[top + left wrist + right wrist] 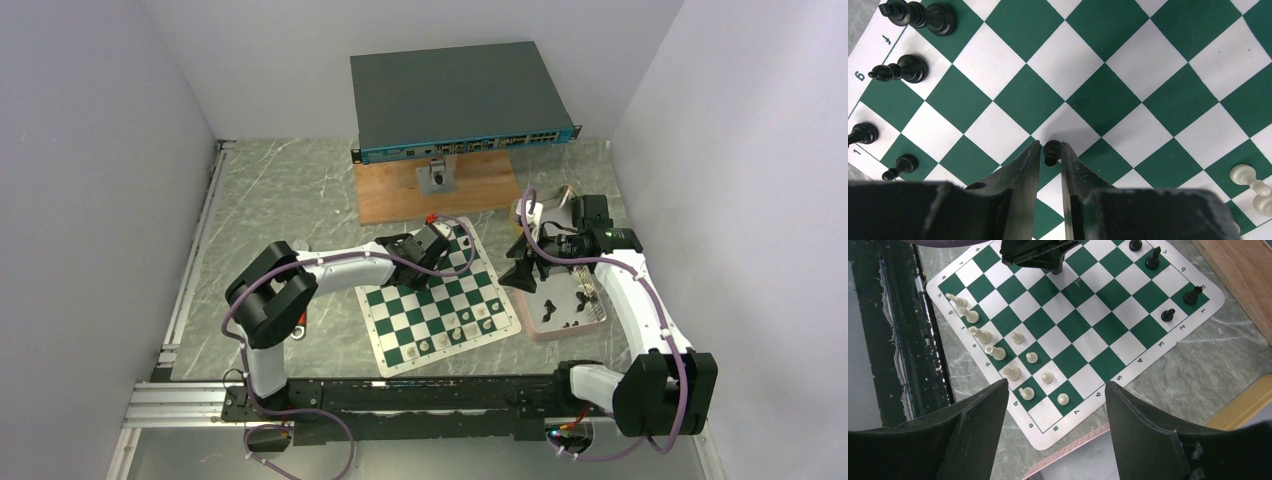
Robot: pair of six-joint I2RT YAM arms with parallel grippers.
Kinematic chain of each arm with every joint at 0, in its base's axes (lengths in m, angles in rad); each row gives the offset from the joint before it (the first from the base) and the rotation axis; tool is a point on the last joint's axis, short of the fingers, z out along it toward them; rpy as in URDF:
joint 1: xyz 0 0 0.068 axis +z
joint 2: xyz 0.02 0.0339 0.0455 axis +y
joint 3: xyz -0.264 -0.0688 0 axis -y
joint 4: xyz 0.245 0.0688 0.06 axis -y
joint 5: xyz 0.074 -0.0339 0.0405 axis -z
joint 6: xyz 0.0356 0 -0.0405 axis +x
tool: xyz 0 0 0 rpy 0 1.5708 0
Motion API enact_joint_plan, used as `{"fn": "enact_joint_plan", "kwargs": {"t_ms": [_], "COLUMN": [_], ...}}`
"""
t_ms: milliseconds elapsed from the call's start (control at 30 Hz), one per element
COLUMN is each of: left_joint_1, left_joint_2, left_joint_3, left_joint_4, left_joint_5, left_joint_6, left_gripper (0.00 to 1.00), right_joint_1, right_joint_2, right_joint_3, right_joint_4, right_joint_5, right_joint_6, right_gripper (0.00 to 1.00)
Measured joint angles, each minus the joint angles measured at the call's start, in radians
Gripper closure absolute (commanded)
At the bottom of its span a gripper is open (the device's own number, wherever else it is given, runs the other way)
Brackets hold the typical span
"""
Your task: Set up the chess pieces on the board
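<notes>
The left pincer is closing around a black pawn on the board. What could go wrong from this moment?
1. The left pincer is closing around the black pawn only at its fingertips, so it may slip or tip on release.
2. It seems to stand on a line between squares of the board, so it could end up off-centre.

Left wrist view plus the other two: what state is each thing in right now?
left hand: closing around a black pawn.
right hand: open, empty.
board: flat, partly set.
white pieces: upright in two rows along one edge.
black pieces on the board: four upright near the opposite edge.
pink tray: holding a few loose black pieces.
</notes>
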Motion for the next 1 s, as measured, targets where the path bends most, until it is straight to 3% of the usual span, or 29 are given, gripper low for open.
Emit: {"fn": "enact_joint_plan", "kwargs": {"t_ms": [400,700,1000], "left_joint_1": [0.0,0.017,0.124], "left_joint_2": [0.01,-0.079,-0.147], "left_joint_3": [0.006,-0.06,-0.137], "left_joint_4": [-0.016,-0.001,0.066], "left_joint_5": [-0.006,-0.082,-0.114], "left_joint_6": [-0.002,-0.01,-0.048], "left_gripper": [0.99,1.0,1.0], "right_joint_1": [-0.003,-0.004,-0.004], "right_joint_2": [0.0,0.0,0.0], "right_joint_3": [0.0,0.0,0.0], "right_joint_4": [0.0,0.0,0.0], "right_joint_5": [0.0,0.0,0.0], "right_joint_6": [0.0,-0.004,-0.006], "right_gripper": [0.27,0.27,0.27]}}
